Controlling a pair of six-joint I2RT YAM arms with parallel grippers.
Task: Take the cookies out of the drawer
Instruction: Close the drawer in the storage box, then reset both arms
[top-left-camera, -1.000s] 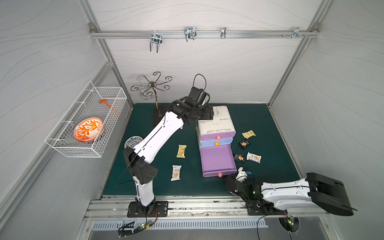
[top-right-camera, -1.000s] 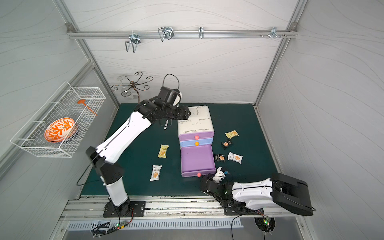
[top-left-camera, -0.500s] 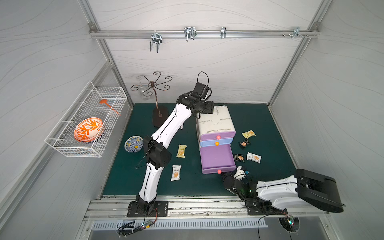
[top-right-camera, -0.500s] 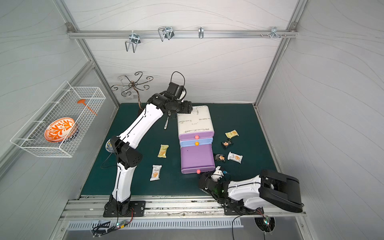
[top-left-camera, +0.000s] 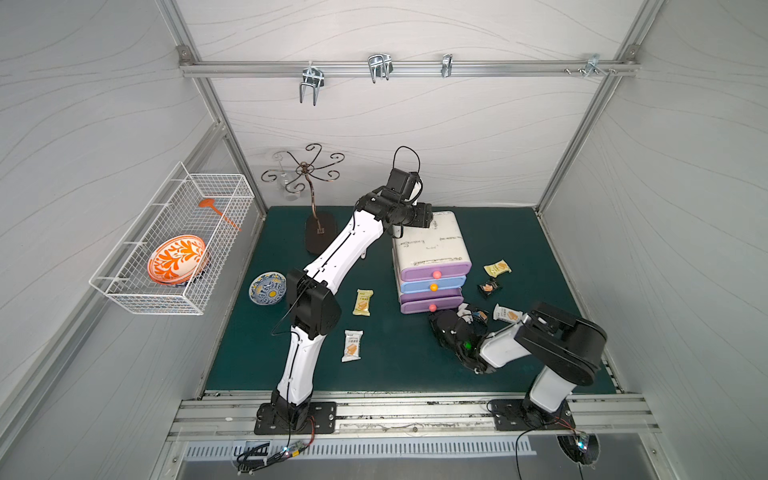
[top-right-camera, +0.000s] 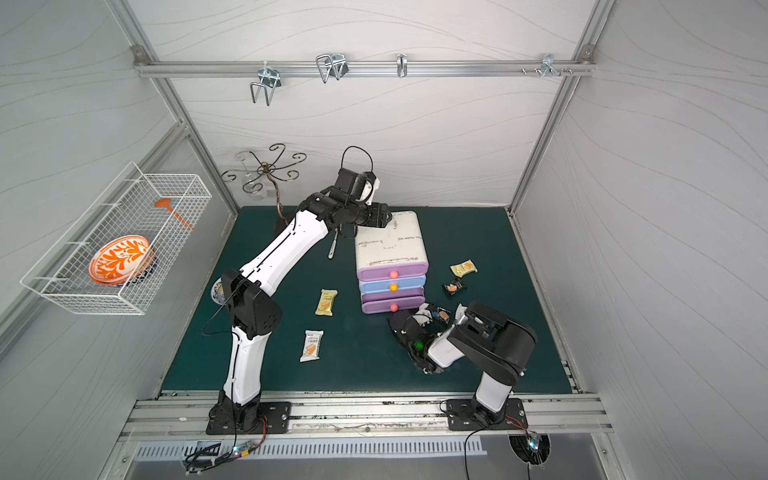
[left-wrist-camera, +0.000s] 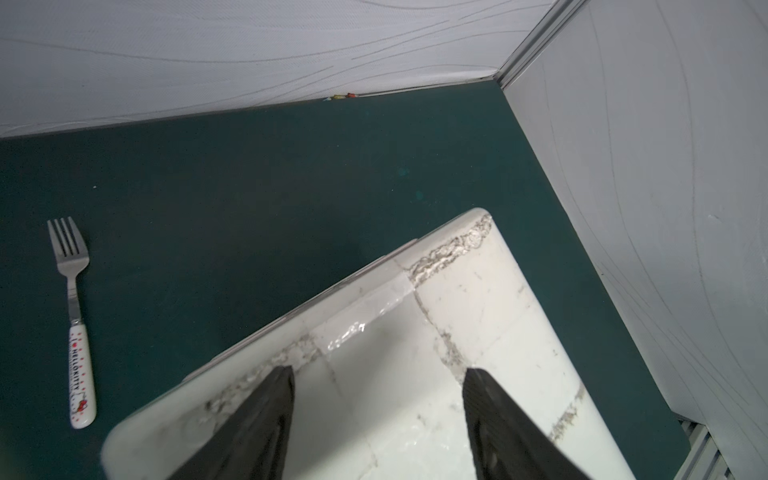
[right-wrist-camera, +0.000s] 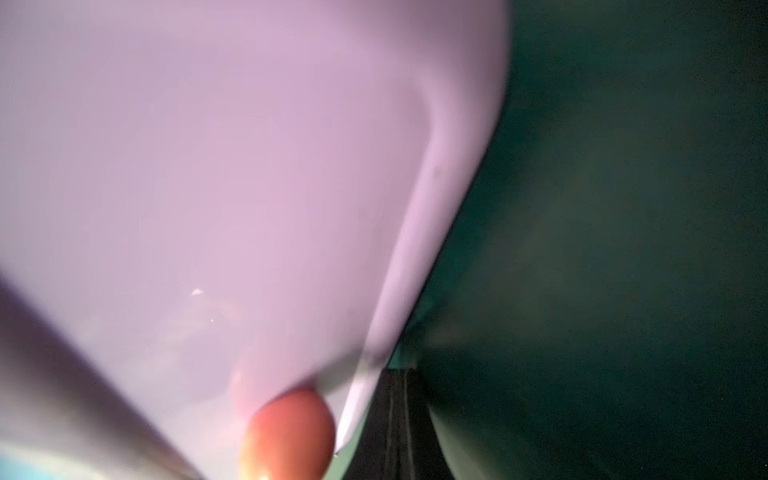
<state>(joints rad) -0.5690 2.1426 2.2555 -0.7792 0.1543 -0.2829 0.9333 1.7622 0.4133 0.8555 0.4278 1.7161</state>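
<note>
Overlying cabinet (left-wrist-camera: 478, 324) rear edge: left claw (left-wrist-camera: 378, 372).

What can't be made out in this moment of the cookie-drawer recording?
- Drawer interiors: the top views show only a strip inside the partly open bottom drawer; the rest is hidden.
- Right gripper: the right wrist view is blurred, close to the bottom drawer; in both top views its own wrist covers it.
- Left gripper: whether it touches the cabinet is unclear in the left wrist view.

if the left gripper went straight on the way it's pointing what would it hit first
Most likely the white top of the drawer unit, right ahead of the left gripper; how far above it the fingers sit is unclear.
</note>
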